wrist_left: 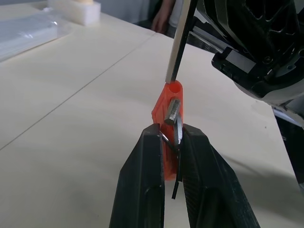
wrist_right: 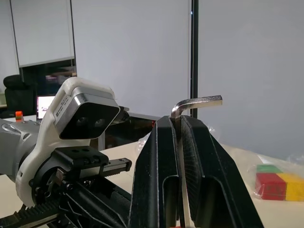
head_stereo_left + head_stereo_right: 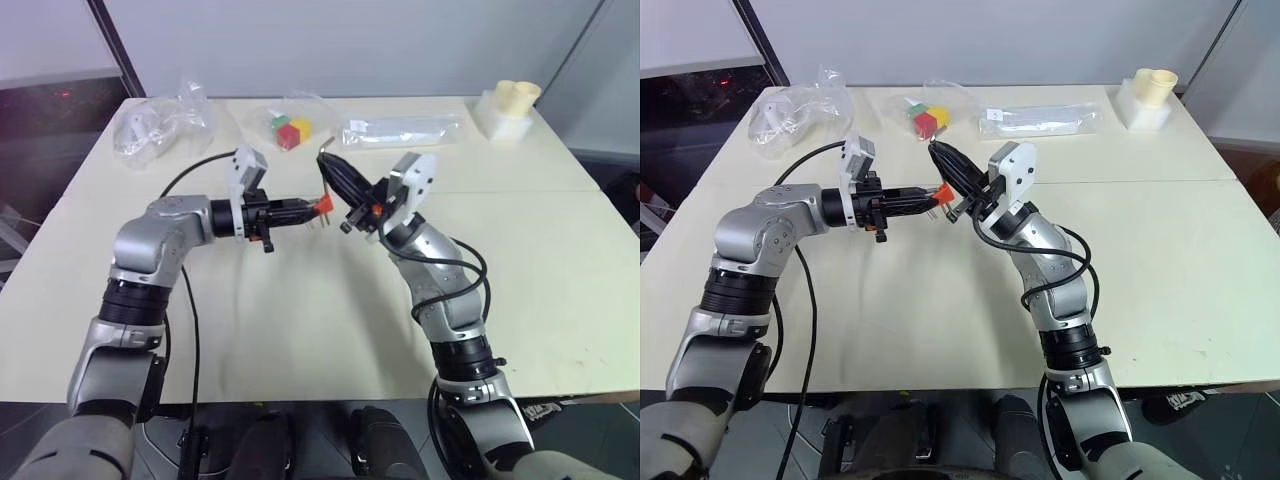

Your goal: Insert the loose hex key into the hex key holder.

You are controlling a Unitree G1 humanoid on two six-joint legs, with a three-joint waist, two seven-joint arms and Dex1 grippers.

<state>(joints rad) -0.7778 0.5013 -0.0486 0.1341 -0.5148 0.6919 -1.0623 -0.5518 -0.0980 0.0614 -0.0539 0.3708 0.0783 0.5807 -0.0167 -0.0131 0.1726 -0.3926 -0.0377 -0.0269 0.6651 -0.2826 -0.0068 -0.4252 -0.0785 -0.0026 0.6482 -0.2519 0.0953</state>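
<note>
Hex key [image 2: 183, 111], thin grey bent metal, is clamped in my right jaws [image 2: 179, 124], its tip at the small orange plastic holder [image 1: 167, 107] clamped in my left jaws [image 1: 171, 137]. Tilting could miss the hole, or it slips.

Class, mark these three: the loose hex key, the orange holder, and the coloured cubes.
loose hex key [image 2: 195, 101]: right wrist view, on its bent top arm.
orange holder [image 1: 166, 99]: left wrist view, on its plastic body.
coloured cubes [image 3: 289, 134]: left eye view, on the red cube.

No text, label, brand or number can be read on anything here
</note>
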